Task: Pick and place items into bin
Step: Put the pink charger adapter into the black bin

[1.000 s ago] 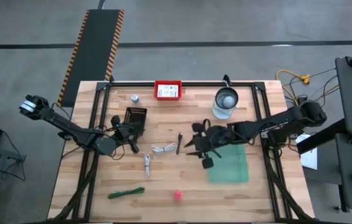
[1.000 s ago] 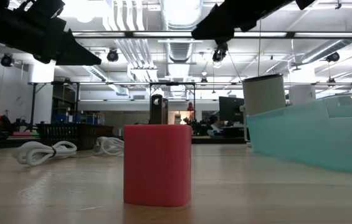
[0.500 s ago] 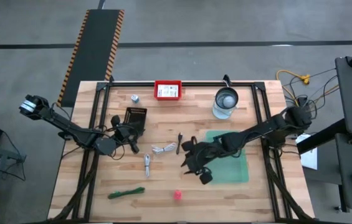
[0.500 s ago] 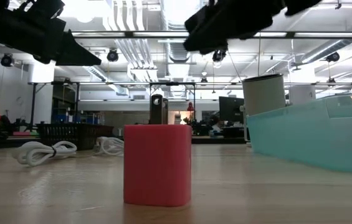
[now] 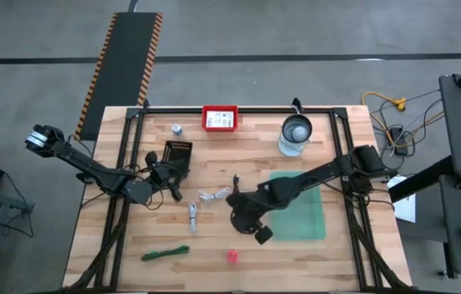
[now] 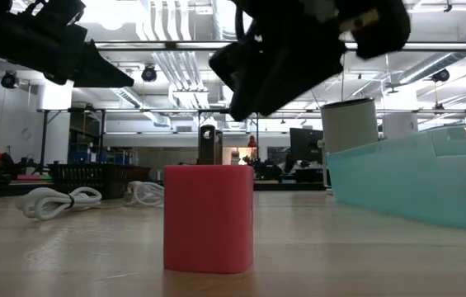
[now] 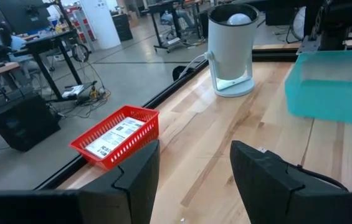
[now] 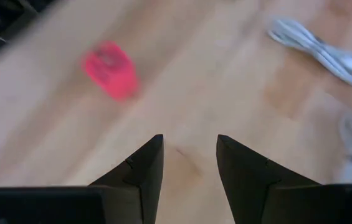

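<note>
Big workshop behind a wooden table [image 5: 132, 237]. Right gripper [image 8: 187, 165] with fingers apart and empty, small pink block [image 8: 110, 70] just ahead, white coiled cable [image 8: 325, 55] off to one side. From above: teal bin [image 5: 308, 216] behind it; left gripper [image 7: 191, 171] apart too, waiting beside a black basket [image 5: 178, 152].
</note>
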Controlling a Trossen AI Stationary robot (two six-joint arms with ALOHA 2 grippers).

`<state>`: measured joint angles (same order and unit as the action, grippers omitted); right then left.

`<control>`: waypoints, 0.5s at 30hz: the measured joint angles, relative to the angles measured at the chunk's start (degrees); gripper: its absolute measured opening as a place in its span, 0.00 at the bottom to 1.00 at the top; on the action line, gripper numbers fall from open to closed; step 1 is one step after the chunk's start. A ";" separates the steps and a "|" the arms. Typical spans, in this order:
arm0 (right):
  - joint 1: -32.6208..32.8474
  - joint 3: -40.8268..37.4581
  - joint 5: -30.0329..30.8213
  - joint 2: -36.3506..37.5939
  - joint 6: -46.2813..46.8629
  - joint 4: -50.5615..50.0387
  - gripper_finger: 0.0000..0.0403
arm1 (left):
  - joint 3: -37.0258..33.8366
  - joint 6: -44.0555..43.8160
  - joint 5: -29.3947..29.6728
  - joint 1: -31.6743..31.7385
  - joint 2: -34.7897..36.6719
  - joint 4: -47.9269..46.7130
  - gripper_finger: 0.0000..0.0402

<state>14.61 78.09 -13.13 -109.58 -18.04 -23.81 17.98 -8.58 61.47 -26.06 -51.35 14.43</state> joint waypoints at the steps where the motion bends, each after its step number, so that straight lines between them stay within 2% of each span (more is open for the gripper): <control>1: 0.00 0.66 -2.11 -0.31 -0.03 -0.01 0.33 | -0.04 -0.02 0.02 0.00 0.00 -0.02 0.45; 5: 0.02 2.10 -11.51 -0.41 -0.42 0.32 0.33 | -0.23 -0.01 0.00 0.00 0.00 0.02 0.45; 10: 0.44 2.05 -12.87 0.28 -0.68 0.41 0.35 | -0.35 0.00 0.02 0.02 0.00 0.00 0.45; 15: 1.26 2.03 -17.13 -1.28 -2.11 1.70 0.46 | -0.37 0.00 0.02 0.00 0.02 0.02 0.45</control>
<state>15.87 80.12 -30.26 -110.86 -20.15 -22.11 17.61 -8.57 61.49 -26.06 -51.33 14.46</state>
